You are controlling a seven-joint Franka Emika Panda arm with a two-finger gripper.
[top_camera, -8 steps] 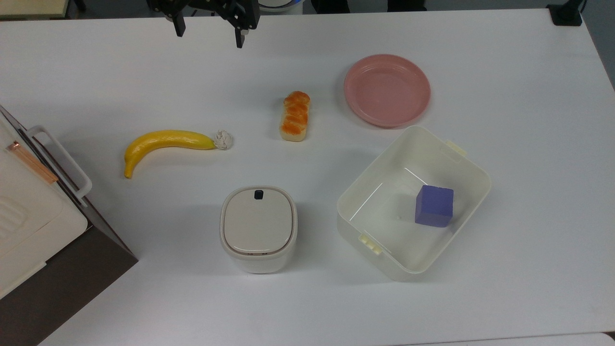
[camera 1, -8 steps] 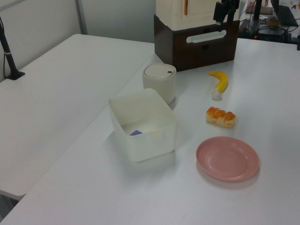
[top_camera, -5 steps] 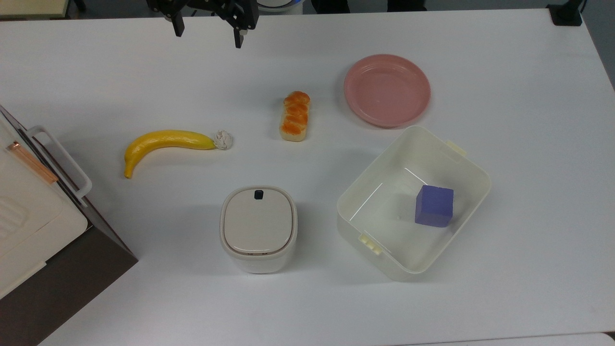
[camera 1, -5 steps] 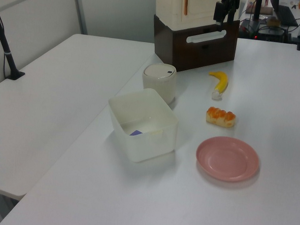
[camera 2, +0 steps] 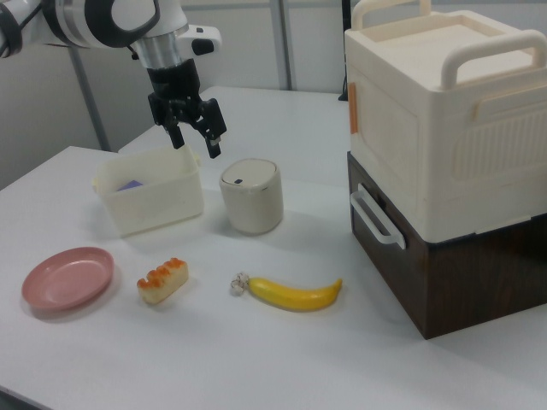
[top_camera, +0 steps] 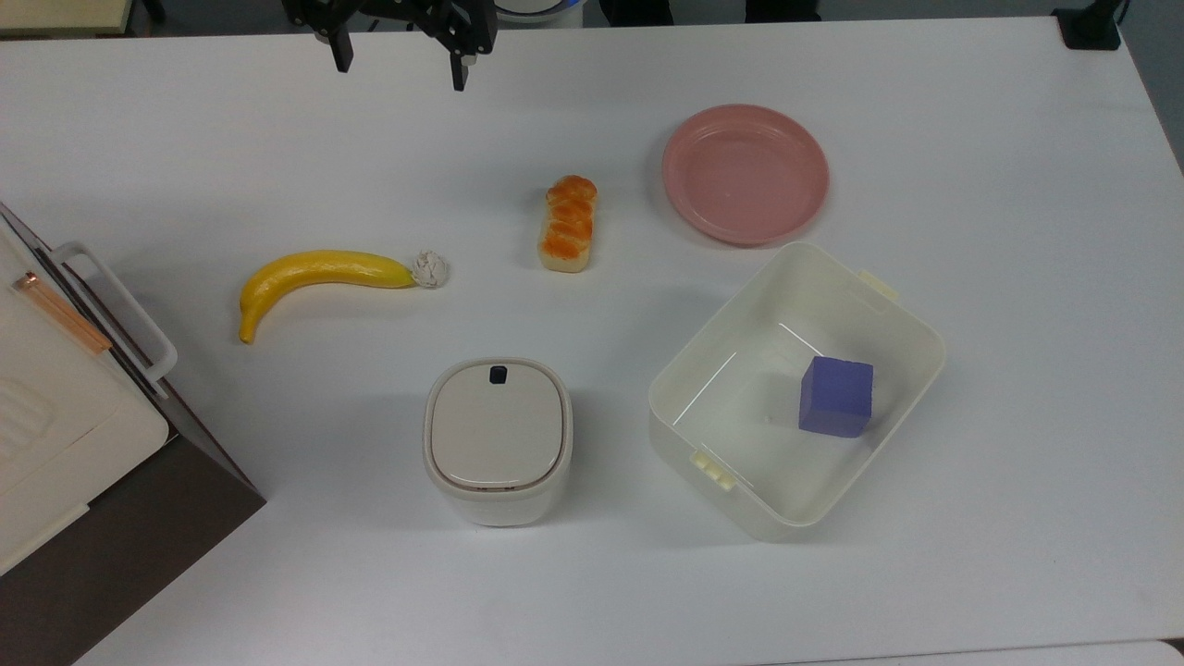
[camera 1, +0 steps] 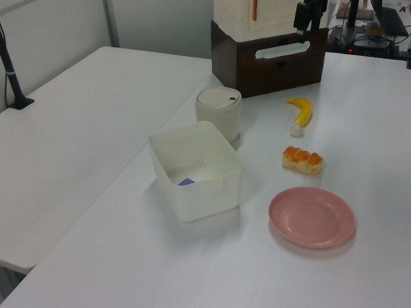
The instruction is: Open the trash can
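Observation:
The trash can [top_camera: 498, 439] is a small cream-white bin with a flat beige lid, which is down. A small dark button [top_camera: 498, 374] sits at the lid edge toward the top view's top. The bin also stands near the table's middle in the left view [camera 1: 218, 110] and in the right view [camera 2: 251, 196]. My gripper [top_camera: 400, 67] hangs open in the air at the top view's top edge, far from the bin, with nothing between its fingers. In the right view my gripper [camera 2: 197, 141] hovers above and to the left of the bin. It appears in the left view too [camera 1: 307, 19].
A banana [top_camera: 319, 276] and a bread roll [top_camera: 568, 224] lie between gripper and bin. A pink plate [top_camera: 745, 173] and a lidless cream tub [top_camera: 888, 314] holding a purple cube [top_camera: 837, 396] are on the top view's right. A big white-and-brown appliance [top_camera: 65, 407] stands at the left.
My gripper has stayed in place at the top view's top edge, still open. Nothing on the table has moved.

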